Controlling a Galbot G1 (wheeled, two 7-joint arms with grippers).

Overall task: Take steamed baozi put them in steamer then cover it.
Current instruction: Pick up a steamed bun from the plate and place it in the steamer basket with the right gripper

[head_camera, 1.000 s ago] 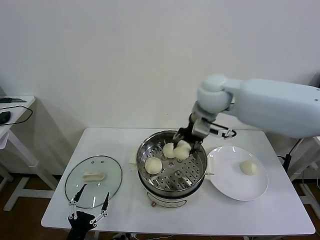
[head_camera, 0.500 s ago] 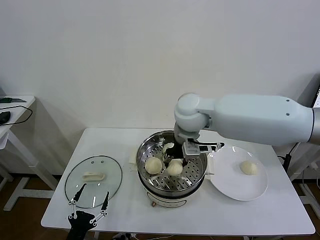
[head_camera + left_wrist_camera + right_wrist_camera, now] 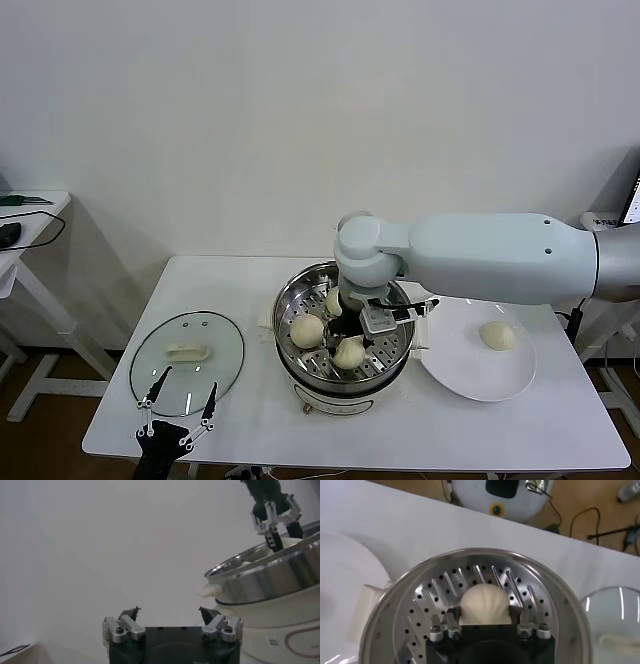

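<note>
The right gripper (image 3: 352,345) reaches down into the steamer (image 3: 300,370), its jaws mostly open around one baozi (image 3: 349,353) that rests on the perforated tray. Two more baozi (image 3: 307,331) lie in the steamer beside it, three in all. A fourth baozi (image 3: 496,336) sits on the one white plate (image 3: 470,385), well apart. The single cover (image 3: 187,362) lies flat near the idle left gripper (image 3: 178,409), whose jaws stand wide.
</note>
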